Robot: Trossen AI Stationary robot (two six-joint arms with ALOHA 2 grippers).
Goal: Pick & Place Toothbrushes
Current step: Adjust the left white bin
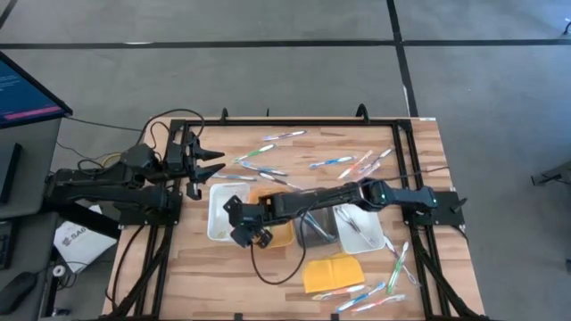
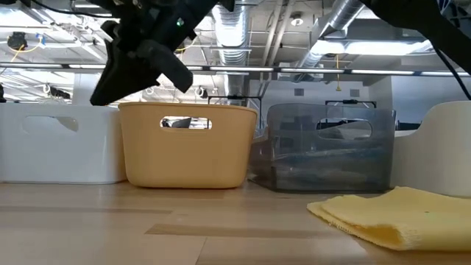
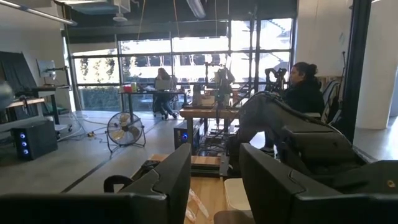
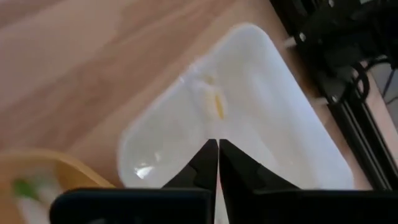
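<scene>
Fingers of the right gripper (image 4: 217,163) are pressed together, empty, above the white tray (image 4: 292,112), the left gripper (image 1: 203,164) waits half spread at the table edge, and scattered toothbrushes (image 1: 343,161) risk another missed pinch, being so thin

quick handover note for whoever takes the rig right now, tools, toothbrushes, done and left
Right tool: shut, empty as far as its wrist view shows, above the left white tray, beside the orange tray.
Left tool: parked off the table's left edge, fingers apart, holding nothing.
Toothbrushes: many loose ones across the far side of the table, more near the yellow pad at the right front. A few lie in the right white tray; something green shows in the orange tray.
Done: a few binned.
Left: most toothbrushes still to pick and place.
</scene>
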